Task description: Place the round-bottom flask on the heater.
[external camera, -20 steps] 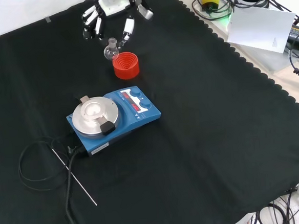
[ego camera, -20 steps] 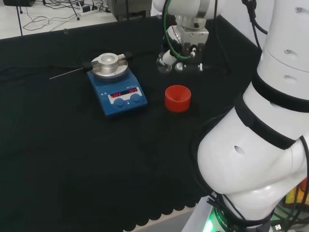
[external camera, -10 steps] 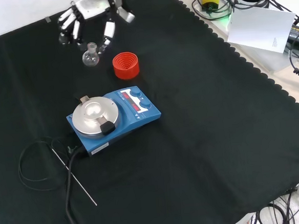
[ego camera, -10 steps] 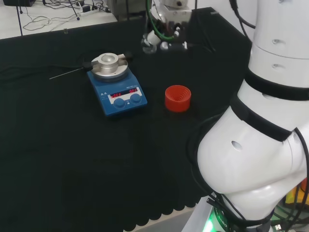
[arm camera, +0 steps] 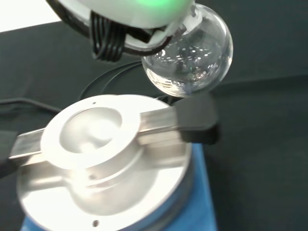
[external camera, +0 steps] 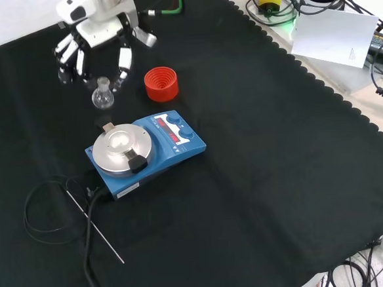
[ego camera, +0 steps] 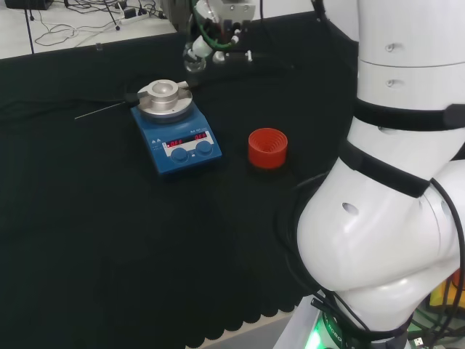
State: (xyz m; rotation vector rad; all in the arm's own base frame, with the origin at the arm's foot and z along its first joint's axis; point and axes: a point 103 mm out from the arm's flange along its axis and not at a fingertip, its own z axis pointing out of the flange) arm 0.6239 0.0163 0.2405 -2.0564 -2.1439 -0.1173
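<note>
In the head view you see the black and white robot hand [ego camera: 218,33] at the top, above the far part of the black cloth [ego camera: 87,240]. Below it hangs the small round-bottom flask of clear glass [ego camera: 193,61], in the air just beyond the blue heater with the round silver top plate [ego camera: 174,127]. The flask is hard to make out here, so I say only that it looks close to the plate's far right edge and not resting on it. The red ribbed ring stand [ego camera: 267,147] stands on the cloth to the right of the heater, and it is empty.

In the front view the hand [external camera: 95,42] comes in from the top left, fingers [external camera: 124,59] pointing downward and curled around the neck of the flask [external camera: 102,96]. The flask hangs upright, neck on top, bulb below. It is above the cloth [external camera: 279,177], just beyond the silver plate of the heater [external camera: 143,153] and apart from it. The red stand [external camera: 161,84] is to the right of the flask. A black cable [external camera: 49,219] and a thin metal rod [external camera: 95,226] lie on the cloth in front and to the left of the heater.

In the wrist view the bulb of the flask [arm camera: 190,55] is close to the hand [arm camera: 130,19], which holds it from the neck side. The bulb floats beside the round hollow in the plate of the heater [arm camera: 103,173], not yet over its middle, near a black knob [arm camera: 195,120] on the plate's arm.
</note>
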